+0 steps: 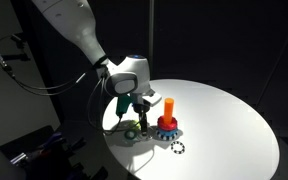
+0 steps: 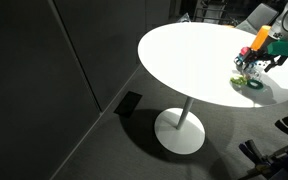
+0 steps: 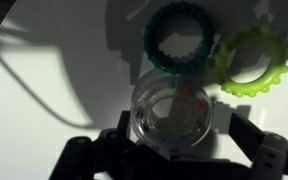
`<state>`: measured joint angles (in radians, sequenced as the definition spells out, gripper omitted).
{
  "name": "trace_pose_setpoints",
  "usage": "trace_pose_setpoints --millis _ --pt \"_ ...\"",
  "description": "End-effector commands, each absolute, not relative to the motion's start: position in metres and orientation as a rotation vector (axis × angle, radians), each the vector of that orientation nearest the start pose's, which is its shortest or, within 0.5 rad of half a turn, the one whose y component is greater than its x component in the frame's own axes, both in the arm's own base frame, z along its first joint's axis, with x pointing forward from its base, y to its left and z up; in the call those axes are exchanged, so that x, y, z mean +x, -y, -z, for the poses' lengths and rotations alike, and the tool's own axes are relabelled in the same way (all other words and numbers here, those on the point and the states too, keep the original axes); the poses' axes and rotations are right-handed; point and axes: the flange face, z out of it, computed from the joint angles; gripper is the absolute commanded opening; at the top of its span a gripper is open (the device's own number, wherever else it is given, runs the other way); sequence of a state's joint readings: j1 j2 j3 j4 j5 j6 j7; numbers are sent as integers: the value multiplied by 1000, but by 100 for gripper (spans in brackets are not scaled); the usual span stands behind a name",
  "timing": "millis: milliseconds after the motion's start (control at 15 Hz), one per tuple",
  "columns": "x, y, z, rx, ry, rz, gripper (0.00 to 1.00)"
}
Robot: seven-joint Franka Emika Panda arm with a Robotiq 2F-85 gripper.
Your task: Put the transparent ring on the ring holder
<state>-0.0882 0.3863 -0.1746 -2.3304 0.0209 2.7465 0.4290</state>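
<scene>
In the wrist view the transparent ring (image 3: 171,108) lies on the white table between my gripper's (image 3: 177,142) two black fingers. The fingers stand on either side of it with a gap on the right, so the gripper is open around it. The ring holder, an orange peg (image 1: 169,107) on a red-and-blue base (image 1: 168,128), stands upright just beside my gripper (image 1: 136,103) in an exterior view. It also shows in another exterior view (image 2: 258,42), near the gripper (image 2: 268,58). The holder is out of the wrist view.
A dark teal ring (image 3: 179,40) and a green-yellow ring (image 3: 252,60) lie just beyond the transparent one. A black ring with white dots (image 1: 177,148) lies near the ring holder. The round white table (image 2: 184,55) stands on a pedestal. The surroundings are dark.
</scene>
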Motion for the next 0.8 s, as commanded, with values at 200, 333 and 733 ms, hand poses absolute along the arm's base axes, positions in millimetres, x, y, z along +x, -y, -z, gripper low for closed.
trace_pose_setpoints --millis 200,333,733 --pt "501 147 -165 -3004 -1091 90 100" --pt "499 145 -162 -3004 -1091 102 100" --pt "493 137 -156 -3001 -1077 156 100"
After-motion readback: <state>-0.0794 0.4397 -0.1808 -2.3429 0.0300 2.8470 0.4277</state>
